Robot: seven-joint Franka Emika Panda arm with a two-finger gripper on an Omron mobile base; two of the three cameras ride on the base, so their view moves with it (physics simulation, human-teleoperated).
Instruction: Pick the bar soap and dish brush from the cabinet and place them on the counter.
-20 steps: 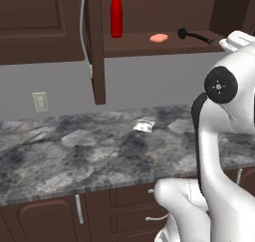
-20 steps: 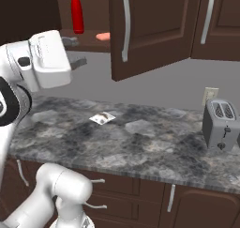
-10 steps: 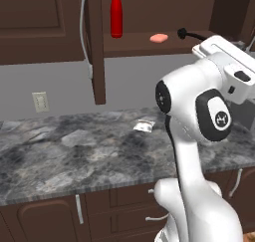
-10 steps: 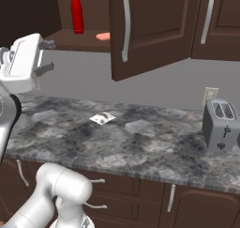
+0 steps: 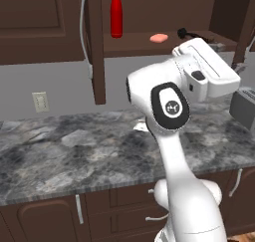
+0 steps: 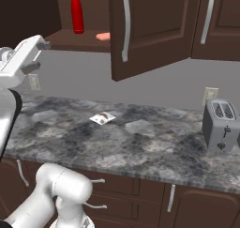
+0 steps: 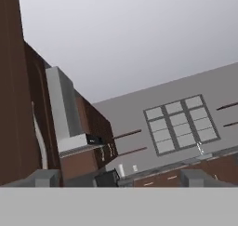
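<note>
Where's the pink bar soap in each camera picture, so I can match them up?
Left base view: bar soap on the cabinet shelf, upper middle, right of the red bottle.
Right base view: upper left, half hidden by the open door.
Hand view: not in it.
Shared landmark: the red bottle.

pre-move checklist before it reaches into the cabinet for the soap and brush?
1. Cabinet door open: ok.
2. Bar soap on the shelf, uncovered: ok.
3. Dish brush on the shelf: ok, though the arm hides its handle.
4. Gripper open, holding nothing: ok.
5. Gripper aimed at the shelf: not ok; the hand view looks across the room.
6. Counter has bare room for both; packet and toaster sit apart: ok.
</note>
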